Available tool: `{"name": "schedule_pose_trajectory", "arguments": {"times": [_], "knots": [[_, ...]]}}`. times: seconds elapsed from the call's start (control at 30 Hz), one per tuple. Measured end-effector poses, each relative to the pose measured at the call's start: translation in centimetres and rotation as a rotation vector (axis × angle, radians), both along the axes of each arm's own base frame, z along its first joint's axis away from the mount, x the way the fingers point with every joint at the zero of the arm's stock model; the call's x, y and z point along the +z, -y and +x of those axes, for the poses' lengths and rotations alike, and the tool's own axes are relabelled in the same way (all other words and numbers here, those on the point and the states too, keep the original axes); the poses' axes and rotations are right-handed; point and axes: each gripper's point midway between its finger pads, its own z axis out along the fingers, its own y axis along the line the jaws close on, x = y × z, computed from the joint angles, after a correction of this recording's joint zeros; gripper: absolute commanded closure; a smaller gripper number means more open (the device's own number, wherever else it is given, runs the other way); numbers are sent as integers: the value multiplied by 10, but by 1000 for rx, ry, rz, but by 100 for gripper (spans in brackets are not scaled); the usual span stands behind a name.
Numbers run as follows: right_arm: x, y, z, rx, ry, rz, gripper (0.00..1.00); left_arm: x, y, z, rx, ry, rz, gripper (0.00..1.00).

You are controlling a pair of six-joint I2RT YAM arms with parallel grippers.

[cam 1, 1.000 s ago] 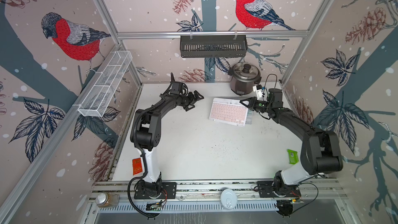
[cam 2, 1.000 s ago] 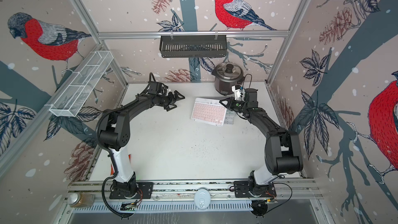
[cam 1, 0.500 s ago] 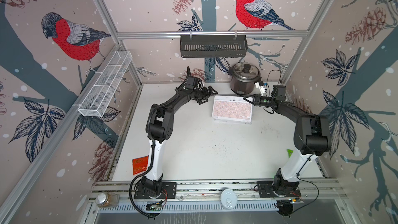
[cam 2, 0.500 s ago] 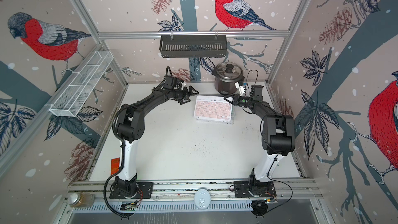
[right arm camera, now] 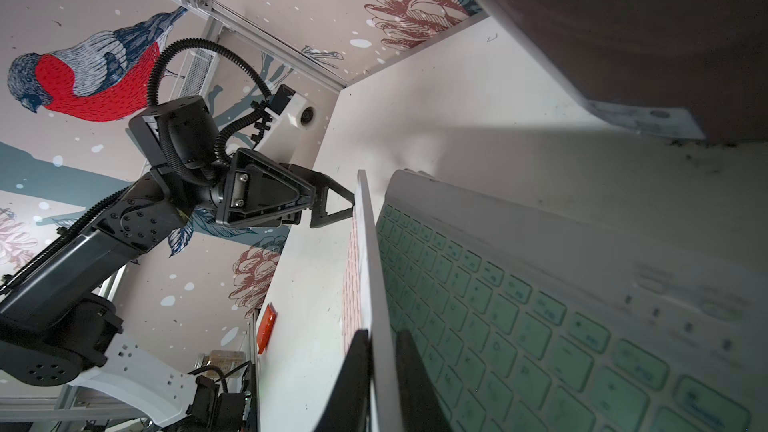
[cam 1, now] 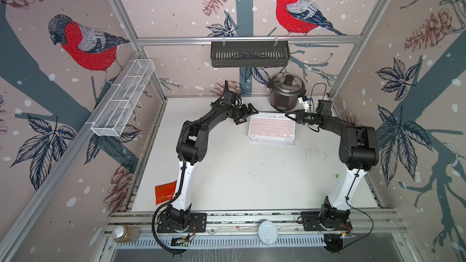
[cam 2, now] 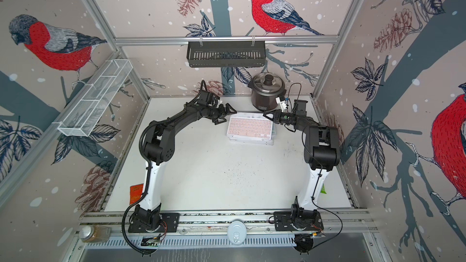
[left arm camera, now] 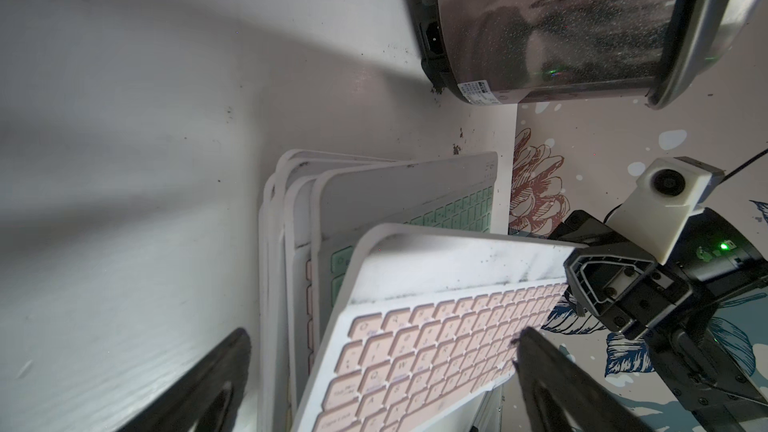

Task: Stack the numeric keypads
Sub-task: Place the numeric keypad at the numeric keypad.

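- Fingers (right arm camera: 353, 371) of the right gripper (cam 1: 289, 115) pinch one edge of the pink keypad (cam 1: 272, 127), holding it tilted just above the green keypad (right arm camera: 498, 326).
- The left gripper (cam 1: 248, 115), jaws spread wide, has swung in to the opposite edge.
- The pink keypad, carried askew a second ago, is now held more nearly in line above the stack (cam 1: 272, 142) beside the rice cooker (cam 1: 286, 94); letting go looks next.

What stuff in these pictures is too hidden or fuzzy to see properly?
- The lower keypads: in both top views the pink keypad covers them, so the count is unclear.
- The green packet: in a top view, the right arm hides most of it.
- Letters on the mint keypad: right wrist view, blurred.
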Motion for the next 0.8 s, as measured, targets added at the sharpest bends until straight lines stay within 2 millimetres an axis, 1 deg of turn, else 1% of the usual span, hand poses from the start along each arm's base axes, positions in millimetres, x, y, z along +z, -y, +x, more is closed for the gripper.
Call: {"name": "schedule_pose_trajectory", "arguments": {"times": [0.03, 0.1, 0.2, 0.3, 0.37, 0.43, 0.57, 0.8], "knots": [[-2, 2, 2, -7, -2, -5, 77, -1, 1, 0, -2, -1, 1, 1], [-6, 4, 5, -21, -6, -16, 63, -2, 3, 0, -5, -6, 3, 1], [-9, 7, 8, -36, -8, -28, 60, -7, 6, -1, -10, -15, 7, 1], [-11, 10, 10, -55, -9, -42, 59, -9, 7, -2, -12, -24, 10, 1], [-13, 13, 13, -79, -15, -59, 53, -9, 8, -3, -13, -24, 10, 1], [-13, 16, 16, -108, -11, -84, 44, -11, 8, -5, -15, -33, 14, 1], [-13, 22, 22, -173, -4, -138, 43, -16, 6, -15, -17, -61, 28, 1], [-19, 33, 22, -277, -17, -204, 11, -17, 0, -22, -16, -68, 47, 1]]}}
